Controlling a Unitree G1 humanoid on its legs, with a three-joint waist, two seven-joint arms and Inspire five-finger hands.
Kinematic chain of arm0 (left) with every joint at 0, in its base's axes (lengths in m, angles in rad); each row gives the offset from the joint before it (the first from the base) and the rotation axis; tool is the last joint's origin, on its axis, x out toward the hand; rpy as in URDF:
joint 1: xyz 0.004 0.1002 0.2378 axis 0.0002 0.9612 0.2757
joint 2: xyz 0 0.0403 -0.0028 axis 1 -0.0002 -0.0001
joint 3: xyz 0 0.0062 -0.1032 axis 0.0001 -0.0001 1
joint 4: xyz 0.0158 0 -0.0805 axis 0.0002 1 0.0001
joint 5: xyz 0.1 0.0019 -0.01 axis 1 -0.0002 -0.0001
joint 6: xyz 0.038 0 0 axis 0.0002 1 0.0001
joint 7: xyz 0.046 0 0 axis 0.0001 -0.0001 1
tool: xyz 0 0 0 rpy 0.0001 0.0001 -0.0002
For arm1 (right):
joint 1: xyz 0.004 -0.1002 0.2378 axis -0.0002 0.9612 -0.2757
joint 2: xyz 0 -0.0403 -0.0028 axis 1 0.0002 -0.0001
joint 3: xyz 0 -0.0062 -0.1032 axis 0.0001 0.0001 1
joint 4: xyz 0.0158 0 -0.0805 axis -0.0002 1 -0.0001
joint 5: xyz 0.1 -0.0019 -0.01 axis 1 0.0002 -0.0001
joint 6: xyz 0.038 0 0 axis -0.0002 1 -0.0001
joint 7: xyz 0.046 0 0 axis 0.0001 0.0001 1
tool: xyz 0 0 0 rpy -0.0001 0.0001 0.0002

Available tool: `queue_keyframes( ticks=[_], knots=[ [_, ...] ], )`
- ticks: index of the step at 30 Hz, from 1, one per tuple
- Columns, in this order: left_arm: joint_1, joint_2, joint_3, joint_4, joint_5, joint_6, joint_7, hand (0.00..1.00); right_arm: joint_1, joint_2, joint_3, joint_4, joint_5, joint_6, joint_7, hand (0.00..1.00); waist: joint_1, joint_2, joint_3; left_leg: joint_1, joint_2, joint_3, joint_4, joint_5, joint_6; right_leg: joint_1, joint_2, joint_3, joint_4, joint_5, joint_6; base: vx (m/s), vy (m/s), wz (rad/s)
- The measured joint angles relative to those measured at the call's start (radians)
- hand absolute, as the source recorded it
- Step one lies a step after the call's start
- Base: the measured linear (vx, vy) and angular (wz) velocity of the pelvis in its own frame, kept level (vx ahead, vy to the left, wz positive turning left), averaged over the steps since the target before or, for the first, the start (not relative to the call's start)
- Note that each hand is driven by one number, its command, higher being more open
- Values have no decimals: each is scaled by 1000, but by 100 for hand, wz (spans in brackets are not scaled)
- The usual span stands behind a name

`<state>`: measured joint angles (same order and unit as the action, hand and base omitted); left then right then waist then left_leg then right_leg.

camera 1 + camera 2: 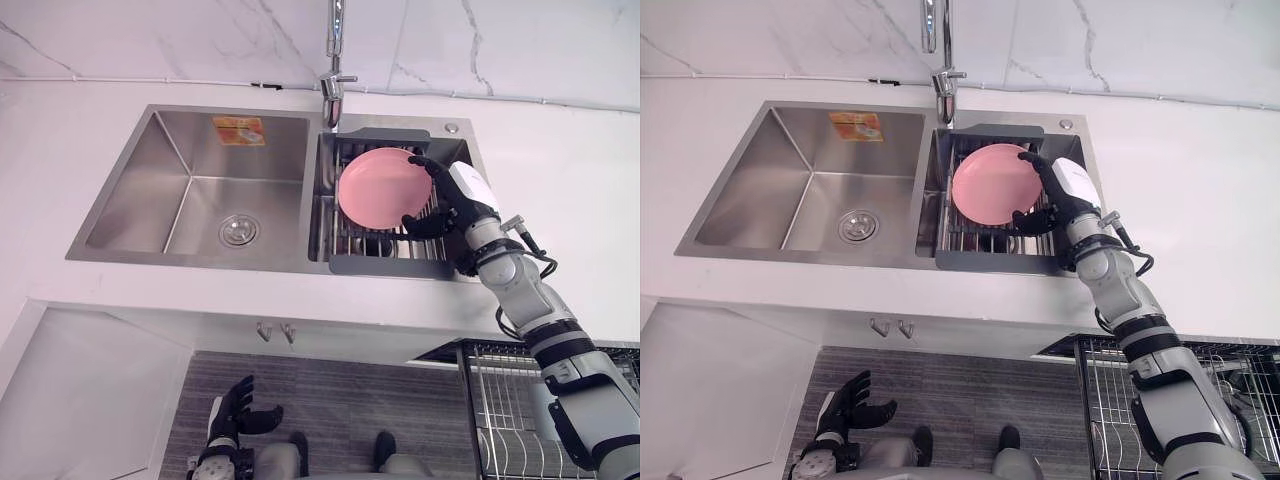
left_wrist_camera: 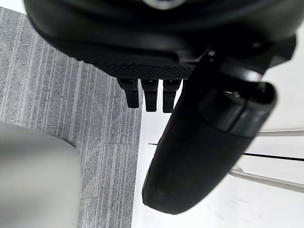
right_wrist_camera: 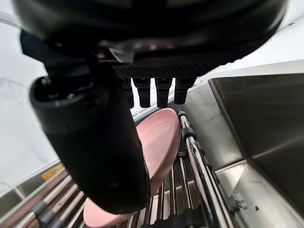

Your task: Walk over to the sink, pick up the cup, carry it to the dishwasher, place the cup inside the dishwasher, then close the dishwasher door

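Note:
No cup shows; a pink plate (image 1: 380, 187) leans in the dark dish rack (image 1: 385, 262) set in the sink's right basin. My right hand (image 1: 455, 205) reaches over the rack to the plate's right rim. Its fingers (image 1: 428, 165) are straight by the upper edge and its thumb (image 1: 413, 223) sits by the lower edge, so the hand is open astride the rim. The right wrist view has the plate (image 3: 159, 137) between thumb and fingers. My left hand (image 1: 236, 405) hangs low over the grey floor, open and holding nothing.
The steel left basin (image 1: 200, 190) has a round drain. A chrome faucet (image 1: 333, 90) stands behind the divider. White counter (image 1: 560, 170) surrounds the sink. A wire dishwasher rack (image 1: 500, 400) is pulled out at lower right. Two cabinet hooks (image 1: 275, 331) hang under the counter edge.

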<state>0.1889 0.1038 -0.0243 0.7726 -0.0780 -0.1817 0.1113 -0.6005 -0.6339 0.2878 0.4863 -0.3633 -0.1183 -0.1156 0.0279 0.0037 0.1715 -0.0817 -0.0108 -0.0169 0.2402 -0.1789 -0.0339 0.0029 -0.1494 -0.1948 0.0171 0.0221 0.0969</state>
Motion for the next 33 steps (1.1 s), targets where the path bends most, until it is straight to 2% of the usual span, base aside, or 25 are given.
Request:
queue_keyframes(
  ticks=[5, 8, 10, 12, 21, 33],
  knots=[
    [-8, -2, -1, 3, 0, 0, 9, 90, -65, -1, 23, 48, -78, 20, -1, 90, 8, -1, 1, -19, -6, -1, -23, 31, 5, -29, 0, 1, -2, 18, -6, -142, -22, 1],
    [-15, 3, -3, 3, 0, -1, 17, 90, -123, 0, 36, 78, -150, 28, -6, 90, 14, -2, 3, -54, -9, -1, -23, 45, 27, -64, 1, 5, 0, 16, -10, -186, -41, 0],
    [-22, 6, -2, 2, -1, 0, 21, 90, -168, 0, 38, 115, -194, 40, -13, 90, 19, -2, 12, -86, -6, -3, -22, 61, 54, -93, 6, 6, 3, 12, -15, -203, -60, 3],
    [-31, 7, 1, 1, -1, -1, 27, 90, -184, -1, 44, 134, -213, 55, -15, 90, 21, -2, 33, -84, 4, -7, -23, 67, 62, -95, 16, 5, 16, 9, -23, -211, -78, 4],
    [-62, 3, 0, 9, -1, 0, 37, 90, -223, -16, 44, 118, -220, 51, -38, 90, 36, -2, 68, -106, 38, -4, -50, 91, 54, -144, 45, 17, 31, 20, -39, -59, -51, -5],
    [-85, 1, -1, -1, 0, -2, 37, 90, -298, -37, 67, 131, -229, 48, -42, 90, 40, -1, 115, -88, 33, -1, -60, 92, 46, -130, 46, 27, 26, 19, -39, 31, -7, -1]
  ],
)
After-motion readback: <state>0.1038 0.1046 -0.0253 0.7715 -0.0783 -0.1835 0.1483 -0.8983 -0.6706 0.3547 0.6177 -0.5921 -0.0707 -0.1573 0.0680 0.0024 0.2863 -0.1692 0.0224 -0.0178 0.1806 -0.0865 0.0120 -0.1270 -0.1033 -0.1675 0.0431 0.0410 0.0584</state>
